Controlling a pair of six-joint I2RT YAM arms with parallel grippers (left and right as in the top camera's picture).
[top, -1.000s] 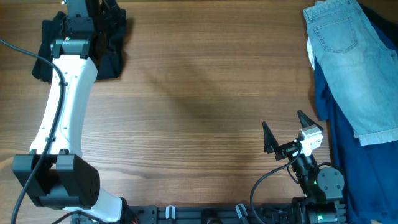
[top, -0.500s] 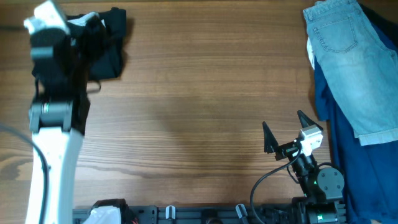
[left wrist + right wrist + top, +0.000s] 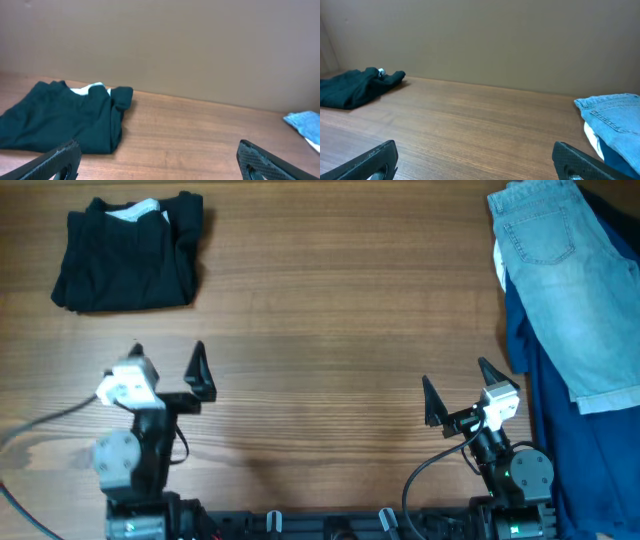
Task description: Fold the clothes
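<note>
Raised above the front part of the brown wooden bench (image 3: 320, 330), the left hand (image 3: 168, 352) and right hand (image 3: 453, 372) both gape wide, holding nothing. Well apart, in the far left corner, the plain black soft-fabric garment (image 3: 125, 250) lies folded into a compact rectangle. Its folding looks finished, with nothing plainly left.

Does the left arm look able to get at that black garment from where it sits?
Probably yes: only bare table lies between its open end effector and the black garment.
</note>
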